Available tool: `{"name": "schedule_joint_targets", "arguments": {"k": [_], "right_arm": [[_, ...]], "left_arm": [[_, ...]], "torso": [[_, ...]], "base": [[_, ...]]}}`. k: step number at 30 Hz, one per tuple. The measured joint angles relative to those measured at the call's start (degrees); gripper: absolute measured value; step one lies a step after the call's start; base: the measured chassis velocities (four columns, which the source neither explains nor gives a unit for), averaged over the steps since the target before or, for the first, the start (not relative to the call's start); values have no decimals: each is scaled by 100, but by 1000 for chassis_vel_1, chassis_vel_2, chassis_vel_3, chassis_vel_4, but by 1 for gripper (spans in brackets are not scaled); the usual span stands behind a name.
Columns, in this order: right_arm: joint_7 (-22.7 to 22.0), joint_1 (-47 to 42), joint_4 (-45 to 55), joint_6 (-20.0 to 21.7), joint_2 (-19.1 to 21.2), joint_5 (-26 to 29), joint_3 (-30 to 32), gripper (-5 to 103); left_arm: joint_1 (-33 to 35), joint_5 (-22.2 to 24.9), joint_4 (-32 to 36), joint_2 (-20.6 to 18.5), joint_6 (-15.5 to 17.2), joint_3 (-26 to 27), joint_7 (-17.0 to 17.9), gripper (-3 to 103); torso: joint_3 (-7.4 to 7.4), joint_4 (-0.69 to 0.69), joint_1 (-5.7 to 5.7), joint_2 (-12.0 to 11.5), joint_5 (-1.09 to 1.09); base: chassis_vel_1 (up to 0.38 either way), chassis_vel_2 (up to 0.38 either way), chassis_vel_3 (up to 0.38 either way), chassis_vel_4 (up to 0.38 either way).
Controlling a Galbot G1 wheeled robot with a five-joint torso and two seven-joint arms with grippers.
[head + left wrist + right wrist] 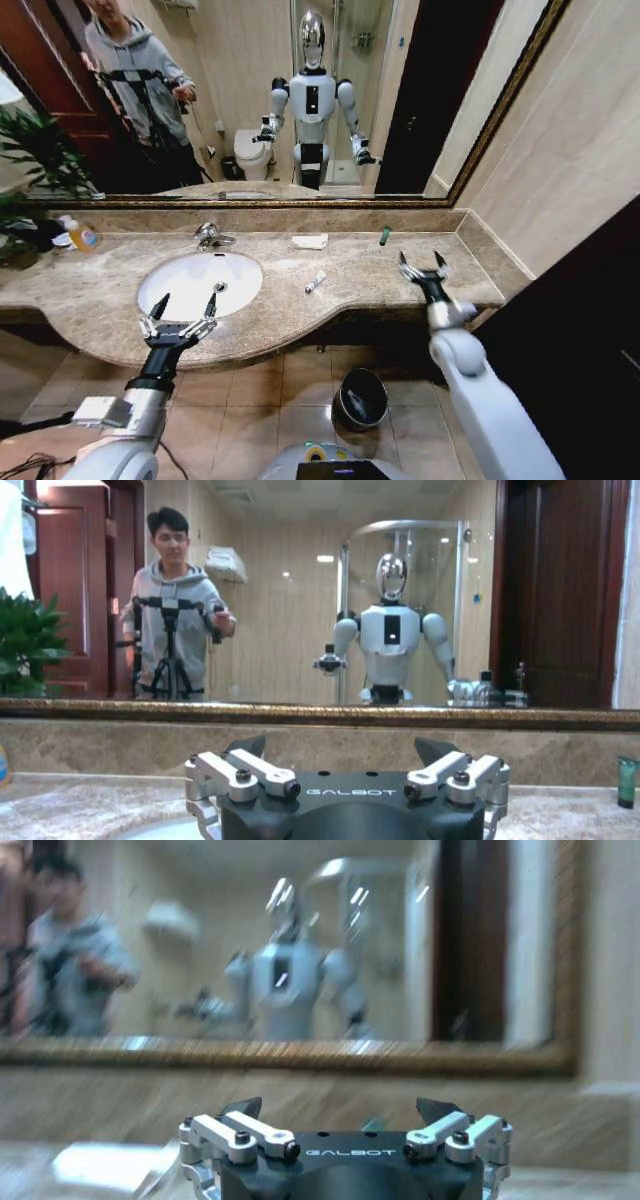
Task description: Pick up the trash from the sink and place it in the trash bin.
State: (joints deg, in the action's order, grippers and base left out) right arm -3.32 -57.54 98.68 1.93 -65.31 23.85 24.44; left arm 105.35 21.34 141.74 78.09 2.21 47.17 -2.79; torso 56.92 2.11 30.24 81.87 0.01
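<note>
Nothing's binned yet: both the left gripper (183, 304) and right gripper (423, 264) hover spread-fingered and empty, trash (315, 283) sits on the counter (120, 335), bin (360, 398) waits.

You are looking at two black grippers with pointed dark fingertips: left gripper (184, 307), right gripper (423, 263). Each carries silver linkage brackets (243, 775) fastened with black screws and white "GALBOT" lettering (351, 792). The forearms are grey-white shells.

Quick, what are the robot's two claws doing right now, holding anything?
Left gripper: open, empty, over the counter's front edge by the sink.
Right gripper: open, empty, above the counter's right end.
</note>
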Motion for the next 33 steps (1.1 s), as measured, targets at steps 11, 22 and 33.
{"name": "schedule_joint_targets", "arguments": {"k": [11, 22, 33], "right_arm": [[143, 1829, -1947, 167, -250, -189, -1071, 100], [20, 2194, -2786, 46, -284, -912, -684, 100], [-66, 2687, -3683, 102, -575, -773, -602, 100]], "left_arm": [[0, 0, 0, -1, 0, 0, -1, 100], [0, 0, 0, 0, 0, 0, 0, 100], [0, 0, 0, 0, 0, 0, -1, 100]], "torso": [[-1, 0, 0, 0, -2], [-2, -4, -2, 1, 0], [-2, -1, -2, 1, -1]], "base": [[0, 0, 0, 0], [0, 0, 0, 0], [0, 0, 0, 0]]}}
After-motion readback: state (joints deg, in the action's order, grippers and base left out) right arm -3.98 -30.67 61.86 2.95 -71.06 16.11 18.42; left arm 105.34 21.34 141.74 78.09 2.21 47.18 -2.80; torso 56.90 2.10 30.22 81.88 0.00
